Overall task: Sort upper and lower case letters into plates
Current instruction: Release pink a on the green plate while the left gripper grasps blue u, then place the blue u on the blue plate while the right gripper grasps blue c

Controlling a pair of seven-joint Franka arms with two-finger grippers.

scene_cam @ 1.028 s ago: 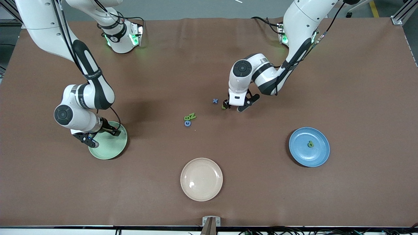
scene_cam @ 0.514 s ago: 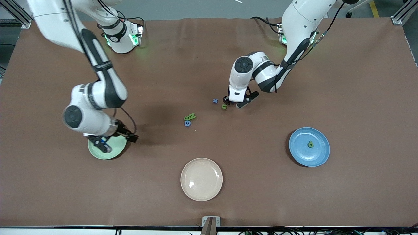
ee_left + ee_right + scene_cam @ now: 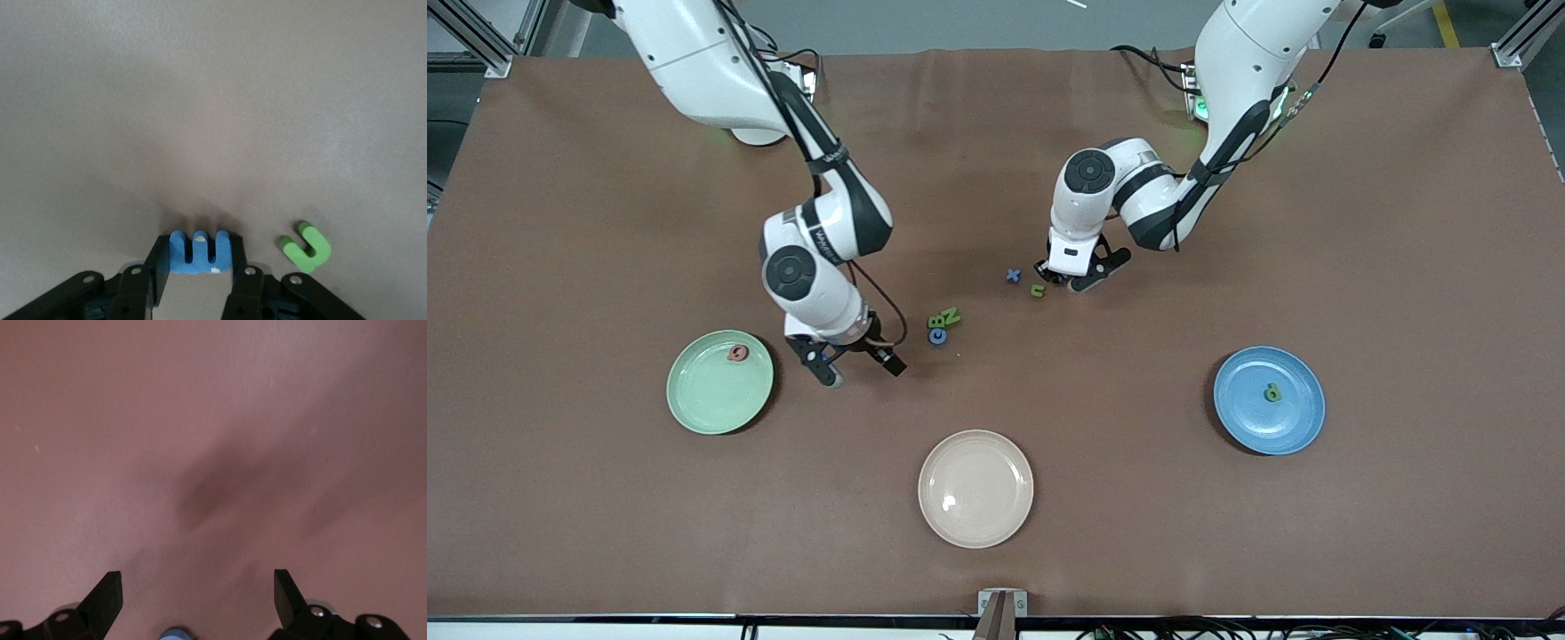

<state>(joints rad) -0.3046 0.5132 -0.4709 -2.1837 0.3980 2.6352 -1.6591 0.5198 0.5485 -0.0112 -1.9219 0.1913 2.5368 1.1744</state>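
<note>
Away from the green plate (image 3: 719,382) went the right gripper (image 3: 852,364), wide open, nothing in it. Mid-table, the left gripper (image 3: 197,267) squeezes a blue letter (image 3: 199,252).

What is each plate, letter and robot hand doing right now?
Green plate: holds one red letter.
Blue plate: holds one green letter.
Beige plate: nothing in it.
Blue letter: gripped between the fingers of the left end effector.
Green u: lying on the table beside that grip.
Blue x: lying on the table.
Letter pile: untouched on the table.
Right end effector: open, holding nothing, above the table.
</note>
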